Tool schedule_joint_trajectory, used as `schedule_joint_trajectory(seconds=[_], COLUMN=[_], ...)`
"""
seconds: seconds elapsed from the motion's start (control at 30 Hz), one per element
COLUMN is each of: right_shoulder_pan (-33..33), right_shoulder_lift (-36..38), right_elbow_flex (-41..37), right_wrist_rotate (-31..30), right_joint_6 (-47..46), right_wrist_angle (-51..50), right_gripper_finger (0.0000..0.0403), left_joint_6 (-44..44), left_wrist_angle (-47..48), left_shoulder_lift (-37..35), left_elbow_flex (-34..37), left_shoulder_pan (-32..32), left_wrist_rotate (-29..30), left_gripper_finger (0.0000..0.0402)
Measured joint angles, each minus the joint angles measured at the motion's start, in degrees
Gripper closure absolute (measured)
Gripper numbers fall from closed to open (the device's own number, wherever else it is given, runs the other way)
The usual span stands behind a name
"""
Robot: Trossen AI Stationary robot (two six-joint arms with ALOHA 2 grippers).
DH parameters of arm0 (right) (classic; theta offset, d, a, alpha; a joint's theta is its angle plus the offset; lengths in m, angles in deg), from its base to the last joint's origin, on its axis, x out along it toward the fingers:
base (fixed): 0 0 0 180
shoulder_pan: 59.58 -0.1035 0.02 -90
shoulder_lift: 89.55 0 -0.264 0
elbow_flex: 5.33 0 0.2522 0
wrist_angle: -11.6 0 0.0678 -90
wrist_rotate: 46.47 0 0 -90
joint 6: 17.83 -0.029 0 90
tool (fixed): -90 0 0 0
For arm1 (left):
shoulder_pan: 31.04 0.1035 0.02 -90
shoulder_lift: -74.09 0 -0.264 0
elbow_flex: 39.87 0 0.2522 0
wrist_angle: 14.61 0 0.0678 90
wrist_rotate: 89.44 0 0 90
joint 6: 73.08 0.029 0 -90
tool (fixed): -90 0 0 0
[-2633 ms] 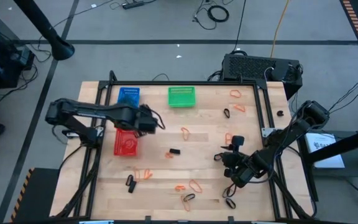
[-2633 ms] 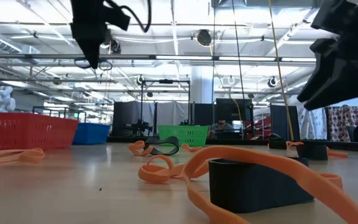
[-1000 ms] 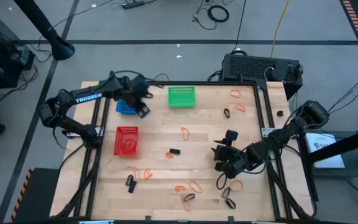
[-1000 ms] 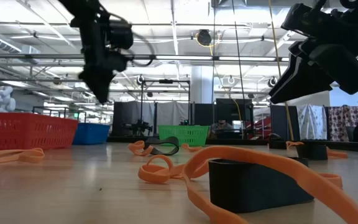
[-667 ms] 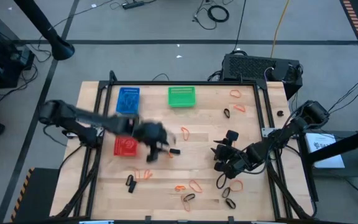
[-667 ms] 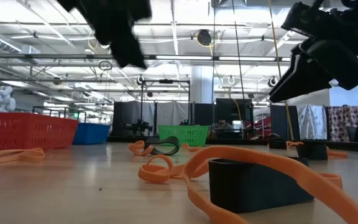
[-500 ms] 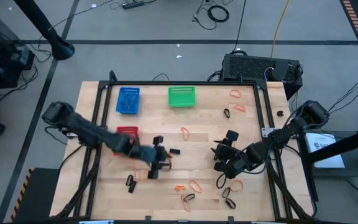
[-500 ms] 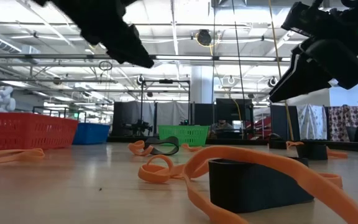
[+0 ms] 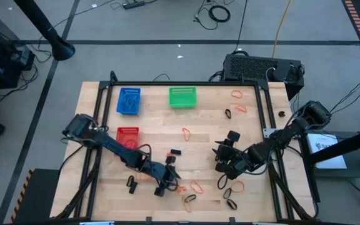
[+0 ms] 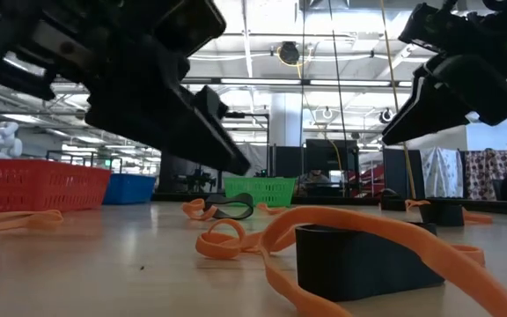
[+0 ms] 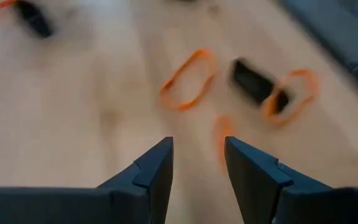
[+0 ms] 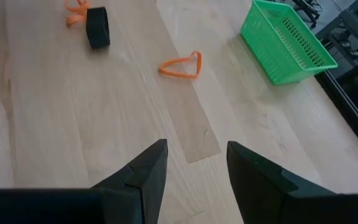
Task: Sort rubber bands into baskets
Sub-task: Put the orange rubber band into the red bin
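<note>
1. We take the green basket (image 9: 182, 97) at the bench's (image 9: 205, 134) far edge as our landmark; the blue basket (image 9: 129, 100) sits just left of it, the red basket (image 9: 127, 139) nearer and to the left.
2. Left end effector (image 9: 165, 182) hangs low, well nearer than the green basket, fingers (image 11: 156, 171) parted and empty, above orange rubber bands (image 11: 187, 79) and a black one.
3. Right end effector (image 9: 225, 164) hovers nearer and right of the green basket, fingers (image 12: 146, 168) apart, holding nothing.
4. More orange and black bands (image 9: 236, 95) lie scattered right of the green basket; others (image 9: 195, 186) lie near the bench's near edge.
5. One orange loop (image 12: 181, 66) lies between the right end effector and the green basket.
</note>
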Motion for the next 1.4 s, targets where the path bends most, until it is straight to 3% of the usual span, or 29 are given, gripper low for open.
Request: schedule_joint_trajectory(seconds=[0.2,0.73,0.83,1.07,1.4], right_shoulder_pan=[0.47,3.63,3.86,4.15,4.48], right_shoulder_lift=[0.00,0.00,0.00,0.00,0.00], right_elbow_flex=[0.00,0.00,0.00,0.00,0.00], right_wrist_rotate=[-0.03,-0.10,-0.10,-0.15,-0.06], right_joint_6=[0.50,3.53,4.50,5.88,5.86], right_wrist_angle=[0.24,0.84,0.87,1.29,1.74], right_gripper_finger=[0.0243,0.0243,0.0243,0.0243,0.0243], left_joint_6=[-0.24,-3.21,-3.19,-3.37,-1.08], left_wrist_angle=[-11.44,-11.24,-11.06,-6.32,21.90], left_shoulder_lift=[6.16,14.12,14.15,11.94,-4.46], left_elbow_flex=[-0.21,-5.34,-5.60,-6.17,-6.12], left_shoulder_pan=[-0.25,-0.24,-0.63,-1.70,-4.04], left_wrist_rotate=[-2.31,-4.67,-5.42,-6.29,17.01], left_gripper_finger=[0.0249,0.0251,0.0276,0.0391,0.0397])
